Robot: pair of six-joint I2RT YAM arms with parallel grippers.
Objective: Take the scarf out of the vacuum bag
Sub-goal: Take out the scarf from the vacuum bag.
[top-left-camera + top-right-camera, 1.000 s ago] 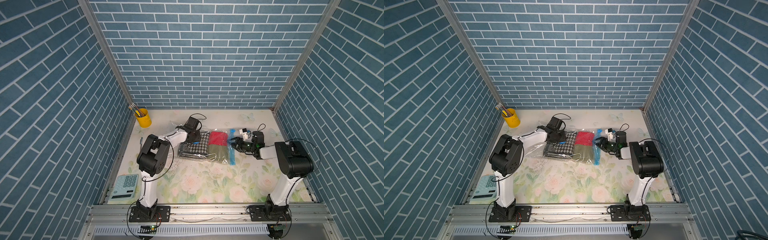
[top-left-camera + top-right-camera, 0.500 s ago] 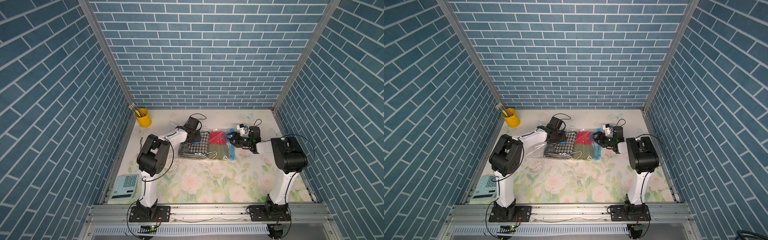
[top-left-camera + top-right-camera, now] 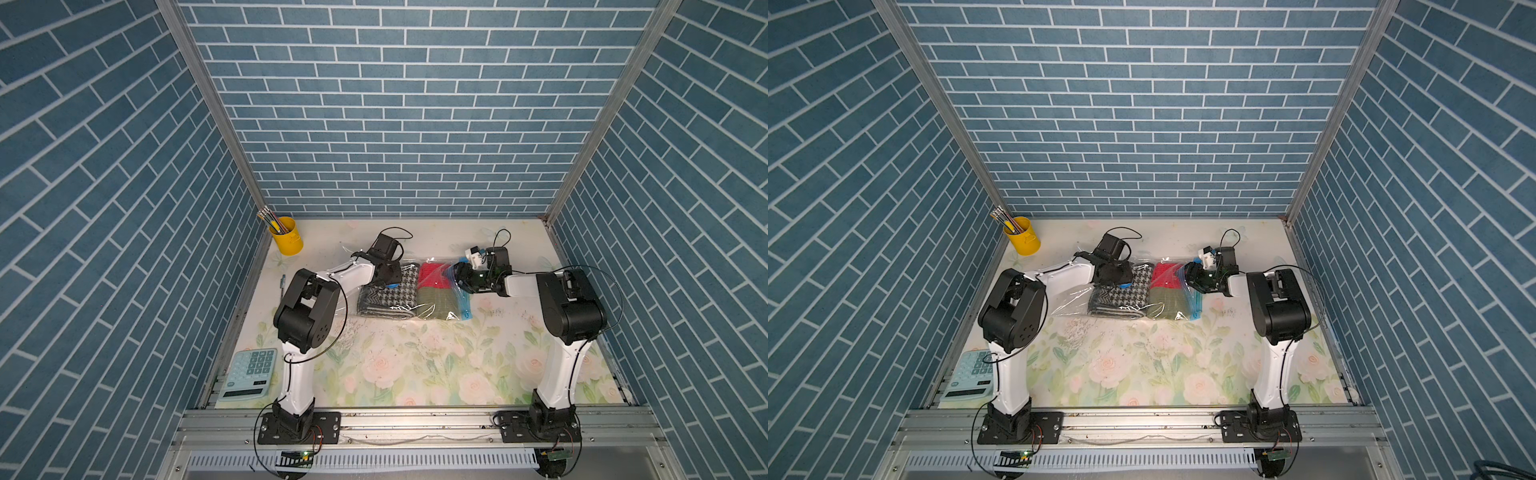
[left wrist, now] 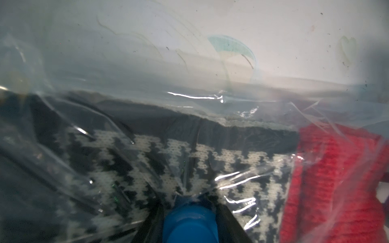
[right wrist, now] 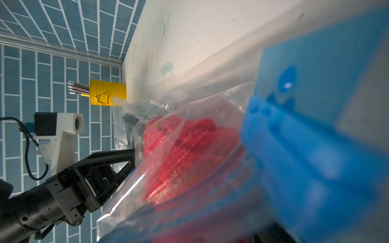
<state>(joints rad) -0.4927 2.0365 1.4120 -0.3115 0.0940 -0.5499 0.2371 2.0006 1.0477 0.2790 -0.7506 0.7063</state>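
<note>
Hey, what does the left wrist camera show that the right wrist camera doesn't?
Left wrist only: the scarf with its houndstooth pattern under plastic, and a blue cap. Right wrist only: the yellow cup, the brick wall and the left hand. Both: the red knit inside the bag, and the table.

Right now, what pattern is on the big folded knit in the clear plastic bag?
The large folded knit scarf is black-and-white houndstooth; left wrist view shows it best.

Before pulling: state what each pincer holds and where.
Left pincer grips the vacuum bag by its blue valve cap. Right pincer sits at the zip edge; a hold cannot be told.
</note>
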